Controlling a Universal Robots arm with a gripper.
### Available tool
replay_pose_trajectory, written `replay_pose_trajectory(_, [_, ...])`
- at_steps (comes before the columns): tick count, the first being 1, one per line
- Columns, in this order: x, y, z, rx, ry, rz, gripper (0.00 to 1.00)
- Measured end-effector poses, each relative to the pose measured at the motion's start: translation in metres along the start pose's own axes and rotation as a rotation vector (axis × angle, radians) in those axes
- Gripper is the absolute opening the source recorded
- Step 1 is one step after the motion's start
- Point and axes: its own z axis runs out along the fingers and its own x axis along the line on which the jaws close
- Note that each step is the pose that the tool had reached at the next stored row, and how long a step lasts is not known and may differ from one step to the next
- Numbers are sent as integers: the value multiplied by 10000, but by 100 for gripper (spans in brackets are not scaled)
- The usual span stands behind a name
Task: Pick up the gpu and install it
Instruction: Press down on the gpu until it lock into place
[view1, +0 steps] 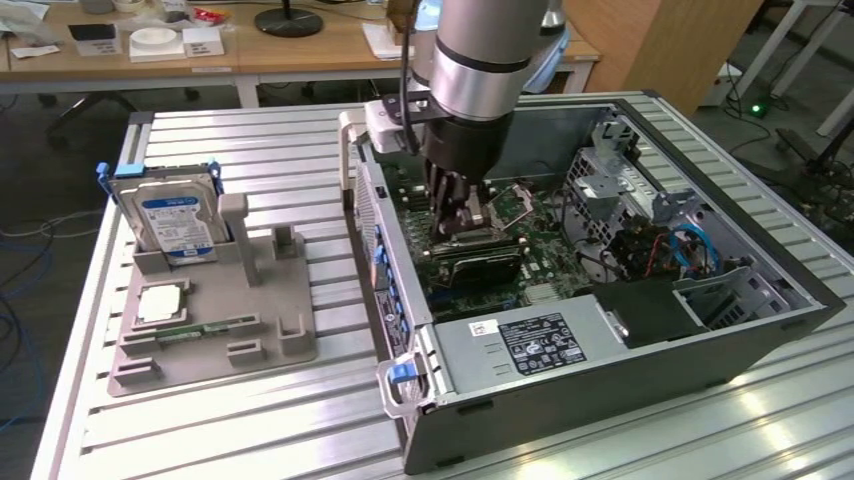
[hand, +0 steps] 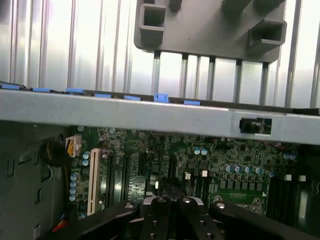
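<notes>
Gripper (view1: 463, 232) closed inside computer case (view1: 747, 330), gpu (view1: 478, 262) beneath, hard drive (view1: 176, 222) on holder tray (view1: 214, 345).

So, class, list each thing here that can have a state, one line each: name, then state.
Gripper: shut, down inside the computer case above the card.
Gpu: standing in a slot on the motherboard under the gripper.
Computer case: on its side, side panel off.
Hard drive: standing upright in the grey holder.
</notes>
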Motion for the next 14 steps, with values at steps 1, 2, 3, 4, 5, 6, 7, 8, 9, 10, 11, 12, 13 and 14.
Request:
replay_pose_trajectory(1, [-3, 28, 1, -1, 0, -8, 10])
replay_pose_trajectory(2, [-5, 55, 1, -2, 0, -16, 10])
replay_pose_trajectory(3, [-8, 79, 1, -3, 0, -27, 10])
replay_pose_trajectory(4, [-11, 96, 2, -4, 2, -33, 10])
replay_pose_trajectory(5, [-19, 107, 2, -5, 9, -34, 10])
replay_pose_trajectory(6, [-25, 124, 2, -5, 20, -34, 10])
replay_pose_trajectory(7, [-30, 146, 3, -6, 25, -34, 10])
replay_pose_trajectory(8, [-36, 169, 4, -4, 26, -34, 10])
replay_pose_trajectory(9, [-41, 191, 4, -5, 29, -32, 10])
replay_pose_trajectory(10, [-44, 201, 4, -5, 35, -33, 10])
replay_pose_trajectory(11, [-46, 201, 3, -7, 55, -33, 10])
replay_pose_trajectory(12, [-49, 202, 1, -10, 94, -33, 10])
replay_pose_trajectory(13, [-55, 206, 0, -11, 127, -33, 10])
replay_pose_trajectory(14, [-60, 213, 1, -11, 142, -32, 10])
